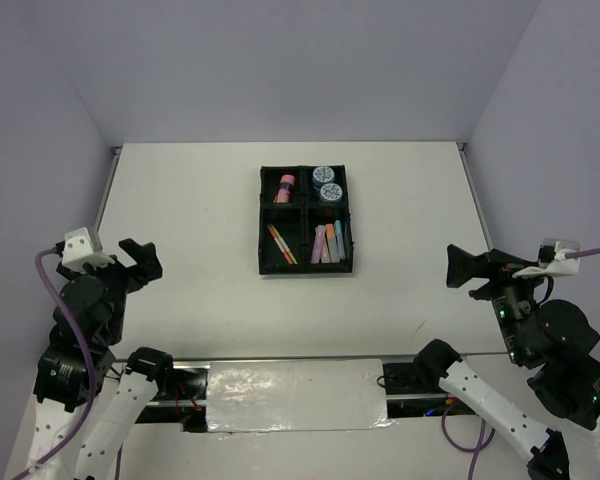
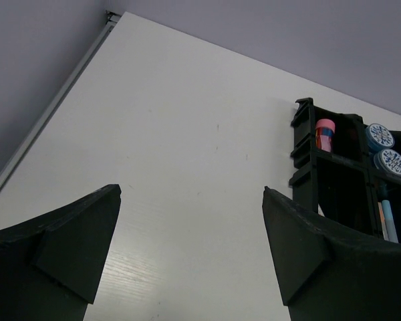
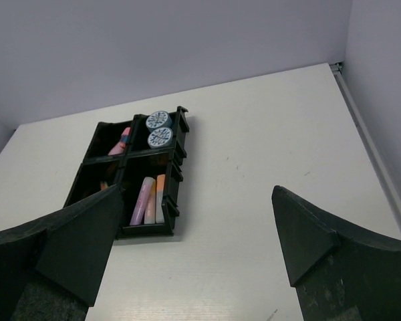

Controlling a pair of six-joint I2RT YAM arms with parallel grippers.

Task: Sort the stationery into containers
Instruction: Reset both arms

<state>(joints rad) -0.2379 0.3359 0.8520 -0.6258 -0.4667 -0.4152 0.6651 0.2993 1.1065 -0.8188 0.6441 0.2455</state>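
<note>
The black four-compartment tray [image 1: 263,222] stands at the middle of the white table. Its far left compartment holds the pink tube [image 1: 284,187]. The far right holds two blue-white tape rolls [image 1: 326,183]. The near left holds thin orange pens [image 1: 280,244]. The near right holds pastel markers [image 1: 329,242]. My left gripper [image 1: 146,257] is open and empty at the table's left. My right gripper [image 1: 457,268] is open and empty at the right. The tray shows in the left wrist view [image 2: 305,175] and in the right wrist view [image 3: 176,164].
The table [image 1: 190,200] has grey walls on three sides and raised edges left and right. A silver-taped strip [image 1: 295,393] lies between the arm bases at the near edge.
</note>
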